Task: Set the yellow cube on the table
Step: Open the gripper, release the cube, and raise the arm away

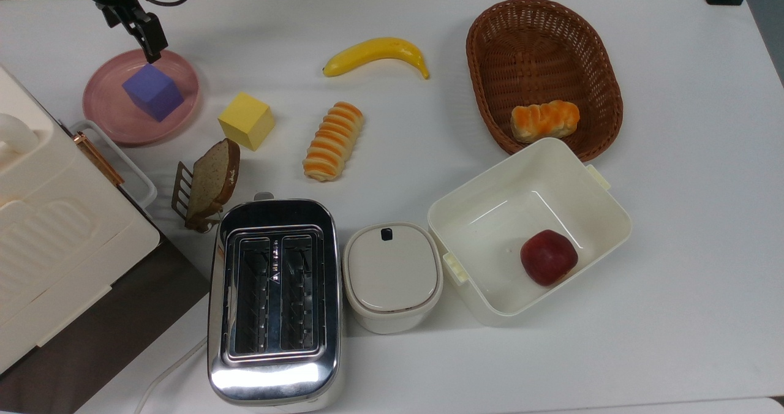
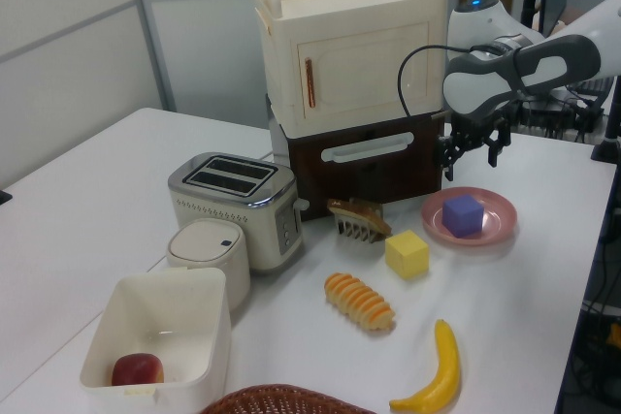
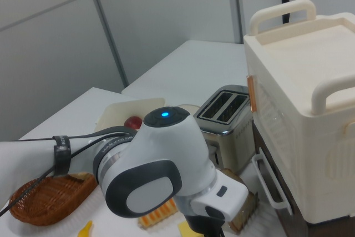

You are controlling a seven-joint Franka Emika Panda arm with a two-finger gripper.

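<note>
Resting flat on the table point(image 1: 674, 65), yellow cube point(image 1: 246, 120), between pink plate point(image 1: 107, 111) and striped roll point(image 1: 333, 140), toward the far left corner. Hovering fingers-apart and empty above the plate's far rim, gripper point(image 2: 471, 147); risk: dropping onto the purple cube point(image 1: 153, 91) instead. No readable writing anywhere.
</note>
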